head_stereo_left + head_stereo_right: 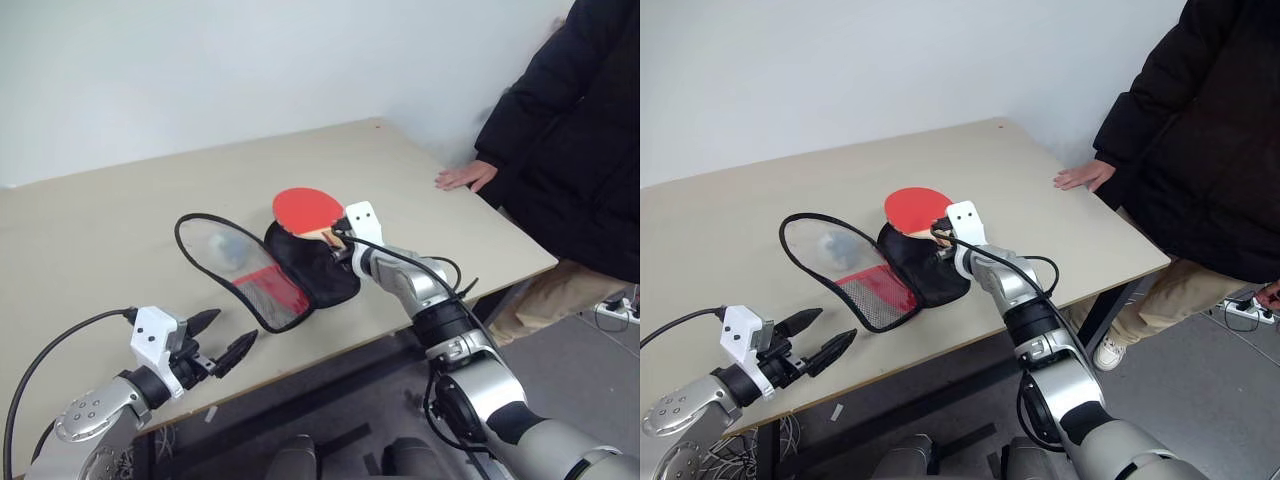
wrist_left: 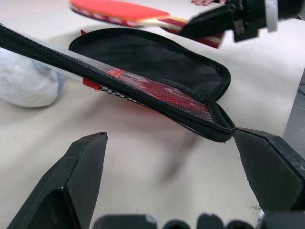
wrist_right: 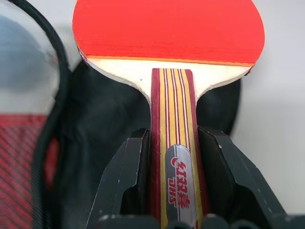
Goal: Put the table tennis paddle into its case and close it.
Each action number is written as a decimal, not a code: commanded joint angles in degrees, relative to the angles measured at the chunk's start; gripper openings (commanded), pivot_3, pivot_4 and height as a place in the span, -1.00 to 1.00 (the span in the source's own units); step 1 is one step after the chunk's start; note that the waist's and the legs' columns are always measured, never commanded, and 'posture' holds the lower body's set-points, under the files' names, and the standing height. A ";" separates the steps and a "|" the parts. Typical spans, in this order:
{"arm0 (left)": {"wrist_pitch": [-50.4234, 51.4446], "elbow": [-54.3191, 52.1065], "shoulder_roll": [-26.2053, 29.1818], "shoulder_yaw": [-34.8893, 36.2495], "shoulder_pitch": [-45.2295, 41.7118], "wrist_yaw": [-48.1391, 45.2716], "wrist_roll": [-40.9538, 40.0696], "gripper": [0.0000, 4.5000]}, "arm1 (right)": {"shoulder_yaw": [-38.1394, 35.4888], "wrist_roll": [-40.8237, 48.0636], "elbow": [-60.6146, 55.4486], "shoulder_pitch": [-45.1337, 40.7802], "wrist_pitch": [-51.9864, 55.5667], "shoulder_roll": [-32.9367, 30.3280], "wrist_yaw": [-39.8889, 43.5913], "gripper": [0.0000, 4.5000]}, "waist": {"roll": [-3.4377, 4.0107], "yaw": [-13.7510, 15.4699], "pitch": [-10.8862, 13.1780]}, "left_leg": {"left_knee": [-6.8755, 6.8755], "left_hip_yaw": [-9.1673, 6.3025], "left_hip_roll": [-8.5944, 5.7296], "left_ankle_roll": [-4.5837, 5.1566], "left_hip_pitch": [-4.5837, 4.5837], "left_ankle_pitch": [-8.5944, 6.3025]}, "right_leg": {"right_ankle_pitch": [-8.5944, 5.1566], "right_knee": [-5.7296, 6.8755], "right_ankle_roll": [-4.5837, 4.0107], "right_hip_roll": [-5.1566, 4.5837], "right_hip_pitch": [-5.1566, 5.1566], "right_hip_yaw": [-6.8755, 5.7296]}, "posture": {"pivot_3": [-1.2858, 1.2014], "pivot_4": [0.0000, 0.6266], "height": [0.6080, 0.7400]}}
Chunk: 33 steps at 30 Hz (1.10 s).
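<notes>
On the table (image 1: 120,210), the case (image 1: 270,265) is laid open, its black half and mesh half spread apart. The paddle (image 1: 305,210) is held by its handle in the right end effector (image 1: 338,240), above the black half and not yet inside. The left end effector (image 1: 222,340) is spread wide, empty, near the case. Insertion and closing are judged outstanding.

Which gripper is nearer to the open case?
Right. The right gripper holds the table tennis paddle just over the case; the left gripper, open, hovers off its near end.
</notes>
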 commanded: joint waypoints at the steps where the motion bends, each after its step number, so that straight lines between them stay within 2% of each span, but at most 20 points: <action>1: -0.26 -3.20 -0.21 1.20 0.80 0.66 -0.76 1.00 | -0.75 -0.87 2.10 -3.36 -3.57 1.35 -1.14 -0.43 | 0.00 -0.01 0.00 | -0.01 0.00 0.00 0.00 0.00 0.00 | 0.00 0.00 0.00 0.00 -0.01 0.00 | 0.03 -1.00 1.00; 33: -1.13 -2.53 -0.80 0.90 0.83 0.79 -0.24 1.00 | 4.93 -1.39 -7.36 4.20 6.78 6.61 -4.29 -0.43 | -0.01 -0.07 -0.01 | 0.00 -0.01 0.02 0.00 -0.02 0.00 | 0.01 0.05 -0.01 0.05 -0.04 0.03 | 0.03 -1.00 1.00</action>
